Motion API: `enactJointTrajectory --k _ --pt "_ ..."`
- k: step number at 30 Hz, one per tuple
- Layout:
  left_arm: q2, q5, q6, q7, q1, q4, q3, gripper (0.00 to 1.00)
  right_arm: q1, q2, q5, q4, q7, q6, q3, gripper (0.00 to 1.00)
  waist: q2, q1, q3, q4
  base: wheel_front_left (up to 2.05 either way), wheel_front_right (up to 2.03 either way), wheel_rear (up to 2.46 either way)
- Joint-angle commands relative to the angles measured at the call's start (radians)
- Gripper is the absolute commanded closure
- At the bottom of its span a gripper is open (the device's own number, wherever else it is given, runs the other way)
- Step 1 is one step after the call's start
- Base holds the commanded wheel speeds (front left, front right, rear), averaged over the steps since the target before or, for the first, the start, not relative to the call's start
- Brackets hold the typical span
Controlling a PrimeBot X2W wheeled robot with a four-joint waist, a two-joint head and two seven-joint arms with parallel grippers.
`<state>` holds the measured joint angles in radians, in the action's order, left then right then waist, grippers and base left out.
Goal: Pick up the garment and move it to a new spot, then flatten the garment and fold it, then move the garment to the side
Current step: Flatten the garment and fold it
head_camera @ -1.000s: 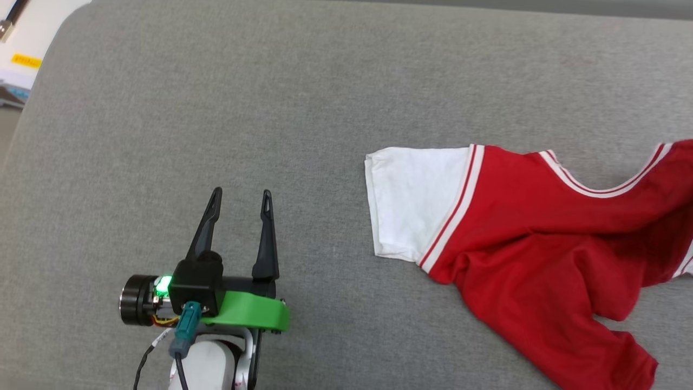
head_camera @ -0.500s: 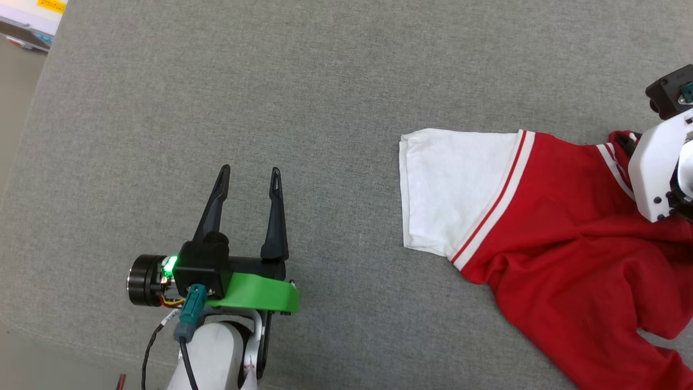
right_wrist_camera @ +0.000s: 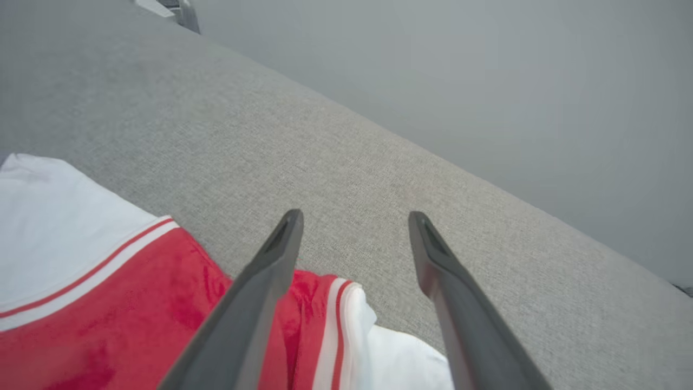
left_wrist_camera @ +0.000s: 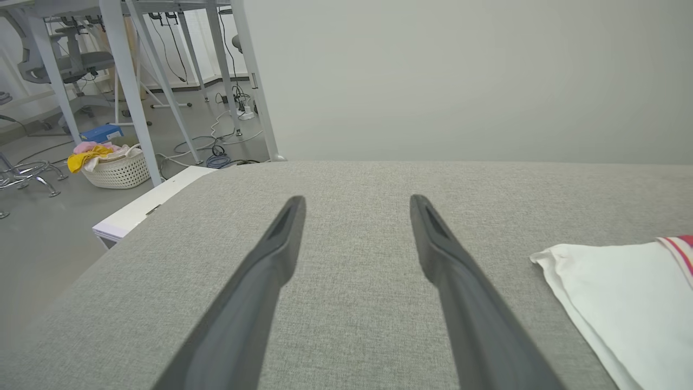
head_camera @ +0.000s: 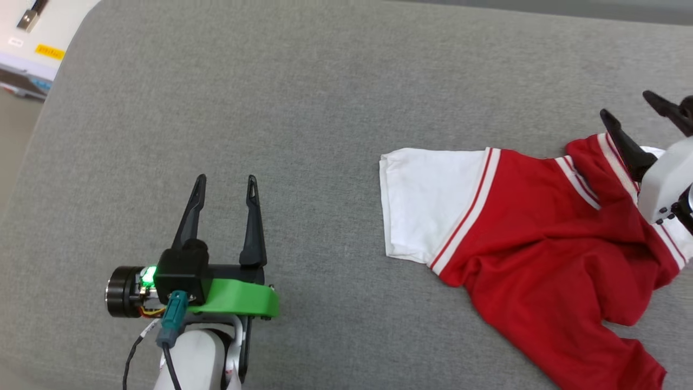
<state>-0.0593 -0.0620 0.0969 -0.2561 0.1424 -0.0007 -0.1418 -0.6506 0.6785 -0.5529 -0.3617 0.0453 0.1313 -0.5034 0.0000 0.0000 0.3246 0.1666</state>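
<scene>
Garment [head_camera: 541,260] of red jersey cloth, crumpled, lies on the right part of a grey fabric-covered worktop [head_camera: 325,108]. One short white sleeve [head_camera: 422,206] is spread flat at the garment's left end and joins the red body along a red-and-white striped band. The red body is bunched in deep folds. A striped collar edge rises in a fold at the far right.

The worktop's far edge meets a plain grey wall [left_wrist_camera: 460,76]. Its left edge curves round a soft corner, and beyond that corner the left wrist view shows floor, white table legs [left_wrist_camera: 130,81] and a woven basket [left_wrist_camera: 116,170] of yellow and pink cloth. A wide bare stretch of grey lies left of the sleeve and along the far side.

The sleeve points left. The garment's long axis runs from left to right, and a red part trails off toward the near right, past the head view's lower edge.

The left gripper [head_camera: 226,177] is at the near left, well apart from the sleeve, its fingers [head_camera: 192,214] spread wide, holding nothing and pointing far. The right gripper [head_camera: 625,104] is over the collar fold at the far right. Its fingers [head_camera: 622,143] are also spread wide, with cloth beneath them but none clamped.
</scene>
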Motion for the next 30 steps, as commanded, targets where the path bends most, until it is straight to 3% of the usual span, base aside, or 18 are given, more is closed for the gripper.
enactJointTrajectory --k 1,6,12,14,17,21,24,30 --pt "-0.009 0.010 -0.008 -0.006 -0.010 -0.003 0.008 0.00 0.035 -0.022 0.030 0.014 -0.036 -0.001 0.031 0.00 0.0000 0.0000 -0.046 -0.043 0.00 0.00 0.00" --pt "-0.031 0.014 -0.024 -0.006 -0.021 -0.007 0.036 0.00 0.180 -0.145 0.178 0.092 -0.167 -0.001 0.232 0.00 0.0000 0.0000 -0.084 -0.081 0.00 0.00 0.00" --pt "-0.063 0.022 -0.050 -0.006 0.012 -0.006 0.055 0.00 0.361 -0.328 0.327 0.230 -0.236 -0.001 0.421 0.00 0.0000 0.0000 -0.106 -0.107 0.00 0.00 0.00" --pt "-0.078 0.019 -0.072 -0.006 0.041 0.001 0.056 0.00 0.412 -0.381 0.358 0.273 -0.249 -0.001 0.463 0.00 0.0000 0.0000 -0.109 -0.112 0.00 0.00 0.00" --pt "-0.090 -0.028 -0.143 -0.006 0.102 0.029 0.051 0.00 0.487 -0.447 0.389 0.336 -0.258 -0.001 0.504 0.00 0.0000 0.0000 -0.114 -0.118 0.00 0.00 0.00" --pt "-0.142 -0.051 -0.202 0.008 0.214 0.106 0.012 0.00 0.558 -0.499 0.414 0.389 -0.258 -0.001 0.526 0.00 0.0000 0.0000 -0.116 -0.131 0.00 0.00 0.00" --pt "-0.181 -0.079 -0.221 0.067 0.317 0.152 -0.044 0.00 0.588 -0.518 0.419 0.411 -0.257 -0.001 0.530 0.00 0.0000 0.0000 -0.111 -0.142 0.00 0.00 0.00" --pt "-0.272 -0.275 -0.227 0.339 0.526 0.217 -0.269 0.00 0.602 -0.532 0.426 0.437 -0.258 -0.001 0.527 0.00 0.0000 0.0000 -0.086 -0.167 0.00 0.00 0.00"
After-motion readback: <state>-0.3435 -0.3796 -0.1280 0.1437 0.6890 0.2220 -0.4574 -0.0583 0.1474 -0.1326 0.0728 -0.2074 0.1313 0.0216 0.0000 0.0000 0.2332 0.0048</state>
